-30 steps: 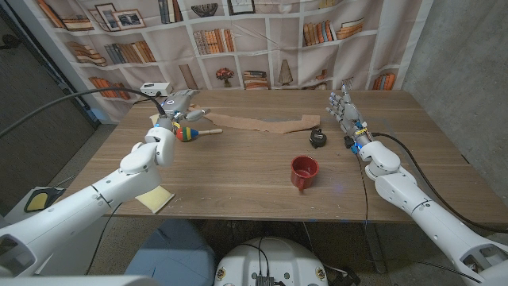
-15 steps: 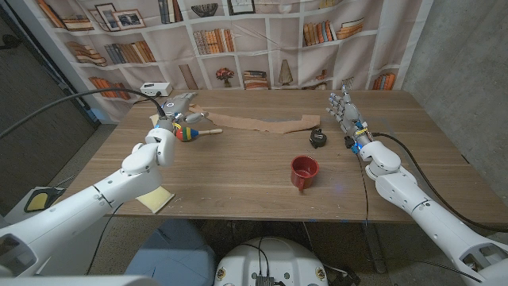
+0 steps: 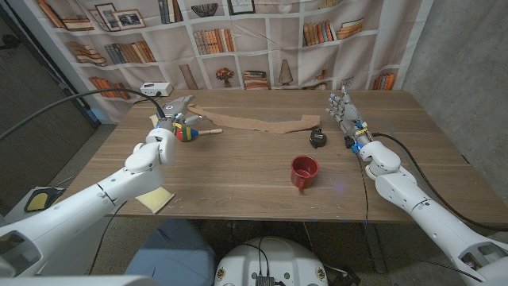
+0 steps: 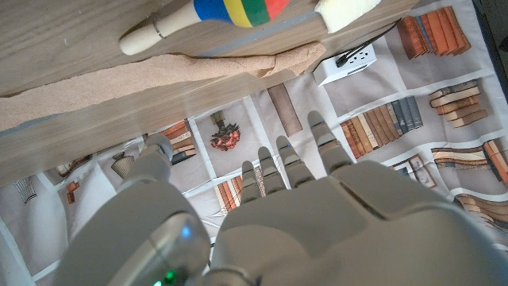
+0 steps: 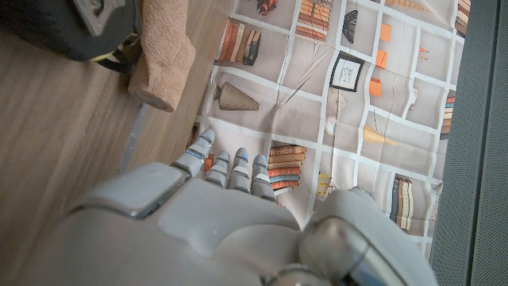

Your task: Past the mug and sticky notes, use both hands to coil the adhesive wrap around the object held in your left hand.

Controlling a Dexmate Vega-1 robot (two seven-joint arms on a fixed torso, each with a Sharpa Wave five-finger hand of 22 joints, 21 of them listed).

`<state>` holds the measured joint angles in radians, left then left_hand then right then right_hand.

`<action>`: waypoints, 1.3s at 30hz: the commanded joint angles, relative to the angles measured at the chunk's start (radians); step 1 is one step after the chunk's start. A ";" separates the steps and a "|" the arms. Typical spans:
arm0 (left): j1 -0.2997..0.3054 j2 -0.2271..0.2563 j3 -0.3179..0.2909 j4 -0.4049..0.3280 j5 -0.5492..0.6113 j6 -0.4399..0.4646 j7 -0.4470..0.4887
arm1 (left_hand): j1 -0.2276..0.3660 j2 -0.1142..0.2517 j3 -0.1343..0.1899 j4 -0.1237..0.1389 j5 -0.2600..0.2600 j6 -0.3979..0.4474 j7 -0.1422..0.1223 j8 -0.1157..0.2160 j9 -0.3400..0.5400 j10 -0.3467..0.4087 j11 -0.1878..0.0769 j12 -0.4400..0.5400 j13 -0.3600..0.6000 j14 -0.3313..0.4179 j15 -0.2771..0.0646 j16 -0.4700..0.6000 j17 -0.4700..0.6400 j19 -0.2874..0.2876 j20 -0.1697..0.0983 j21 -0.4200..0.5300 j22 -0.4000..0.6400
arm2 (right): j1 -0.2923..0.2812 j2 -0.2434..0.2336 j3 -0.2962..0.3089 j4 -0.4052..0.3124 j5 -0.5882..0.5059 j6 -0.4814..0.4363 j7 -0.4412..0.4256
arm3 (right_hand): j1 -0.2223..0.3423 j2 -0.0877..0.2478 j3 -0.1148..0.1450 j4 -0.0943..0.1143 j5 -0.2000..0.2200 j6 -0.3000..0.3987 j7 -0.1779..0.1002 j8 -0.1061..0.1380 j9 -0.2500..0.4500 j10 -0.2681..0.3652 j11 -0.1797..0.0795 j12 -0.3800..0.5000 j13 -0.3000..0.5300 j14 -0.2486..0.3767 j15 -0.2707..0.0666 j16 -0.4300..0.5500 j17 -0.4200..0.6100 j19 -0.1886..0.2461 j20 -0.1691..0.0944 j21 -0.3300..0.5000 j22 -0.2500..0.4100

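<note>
In the head view, your left robot hand (image 3: 176, 112) sat at the tabletop's (image 3: 238, 171) ten o'clock, just beside the striped maraca (image 3: 188, 131), fingers spread and holding nothing; the tan wrap (image 3: 262, 123) lay unrolled toward twelve o'clock, well past the red mug (image 3: 304, 171) and the sticky notes (image 3: 155, 199). Your right robot hand (image 3: 344, 107) stood at two o'clock, fingers apart and empty, near the black tape measure (image 3: 318, 138). The left wrist view showed open fingers (image 4: 274, 171) clear of the maraca (image 4: 230, 14) and wrap (image 4: 159, 67). The right wrist view showed straight fingers (image 5: 226, 168) near the wrap's end (image 5: 163, 56). You looked to be at the pickup step: I judge the left needed to grip the maraca next.
</note>
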<state>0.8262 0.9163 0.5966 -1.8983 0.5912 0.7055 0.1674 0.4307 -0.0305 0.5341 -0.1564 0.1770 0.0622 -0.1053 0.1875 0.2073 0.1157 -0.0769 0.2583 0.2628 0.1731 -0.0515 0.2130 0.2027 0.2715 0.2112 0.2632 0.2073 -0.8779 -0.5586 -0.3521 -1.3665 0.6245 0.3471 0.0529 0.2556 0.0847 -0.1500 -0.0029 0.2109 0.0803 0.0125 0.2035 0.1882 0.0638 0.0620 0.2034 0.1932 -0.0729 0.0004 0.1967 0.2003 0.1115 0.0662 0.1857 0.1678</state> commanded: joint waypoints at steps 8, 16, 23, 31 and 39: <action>-0.040 -0.010 0.038 0.036 -0.016 0.038 -0.017 | 0.008 0.002 -0.009 0.004 0.002 -0.015 -0.001 0.005 0.002 0.012 -0.003 0.002 0.005 0.002 -0.001 0.005 0.008 0.014 0.004 0.011 0.008 | 0.007 0.006 -0.002 0.018 0.003 0.004 0.006 | 0.007 0.001 0.000 -0.005 -0.002 0.007 -0.007 0.003 0.003 0.008 -0.006 0.002 0.004 0.000 -0.006 0.004 -0.001 0.003 0.004 0.003 0.003; -0.058 -0.009 0.053 0.064 -0.020 0.018 -0.016 | 0.011 0.006 -0.014 0.004 0.003 -0.007 -0.006 0.015 0.002 0.035 -0.017 0.013 0.011 0.007 -0.007 0.012 0.014 -0.001 0.005 0.007 0.011 | 0.004 0.005 -0.001 0.015 -0.001 0.006 -0.001 | 0.008 0.002 0.000 -0.006 -0.002 0.012 -0.012 0.004 0.003 0.014 -0.014 0.004 0.004 0.001 -0.009 0.004 -0.001 0.003 0.005 0.003 0.003; -0.063 -0.005 0.062 0.078 -0.020 0.010 -0.020 | 0.017 0.010 -0.020 0.003 0.001 0.029 -0.007 0.034 0.005 0.047 -0.022 0.020 0.018 0.021 -0.017 0.022 0.021 0.019 0.004 0.018 0.016 | -0.001 0.003 -0.001 0.008 -0.002 0.003 -0.006 | 0.008 0.002 0.001 -0.006 -0.002 0.014 -0.014 0.004 0.003 0.015 -0.014 0.004 0.004 0.001 -0.010 0.004 -0.001 0.003 0.005 0.004 0.003; -0.073 0.011 0.079 0.079 0.000 0.001 -0.036 | 0.037 0.008 -0.022 -0.007 0.000 0.033 -0.013 0.040 0.010 0.045 -0.031 0.022 0.025 0.033 -0.018 0.030 0.025 0.058 0.003 0.038 0.023 | -0.010 -0.001 -0.001 -0.008 -0.003 -0.001 -0.011 | 0.008 0.003 0.001 -0.006 -0.003 0.015 -0.015 0.004 0.003 0.015 -0.014 0.004 0.004 0.001 -0.010 0.005 -0.001 0.003 0.005 0.003 0.003; -0.076 0.018 0.087 0.081 0.024 0.000 -0.047 | 0.185 0.007 0.000 -0.031 0.003 0.016 -0.037 0.051 0.020 0.026 -0.054 0.023 0.044 0.038 -0.040 0.036 0.032 0.127 0.001 0.075 0.035 | -0.012 0.001 -0.001 -0.009 -0.003 0.000 -0.013 | 0.010 0.006 0.003 -0.007 -0.003 0.015 -0.014 0.003 0.004 0.016 -0.012 0.004 0.004 0.002 -0.010 0.005 -0.001 0.009 0.006 0.006 0.003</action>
<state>0.7582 0.9209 0.6684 -1.8241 0.5891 0.7105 0.1366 0.5740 -0.0311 0.5243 -0.1852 0.1770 0.0767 -0.1343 0.2287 0.2212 0.1393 -0.1256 0.2739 0.2995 0.2068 -0.0860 0.2410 0.2304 0.3760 0.2141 0.3258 0.2370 -0.8847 -0.5569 -0.3535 -1.3682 0.6228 0.3505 0.0442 0.2595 0.0887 -0.1474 -0.0054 0.2116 0.0910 0.0017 0.2034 0.1881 0.0762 0.0495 0.2034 0.1932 -0.0691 -0.0035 0.1967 0.2003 0.1155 0.0700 0.1857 0.1678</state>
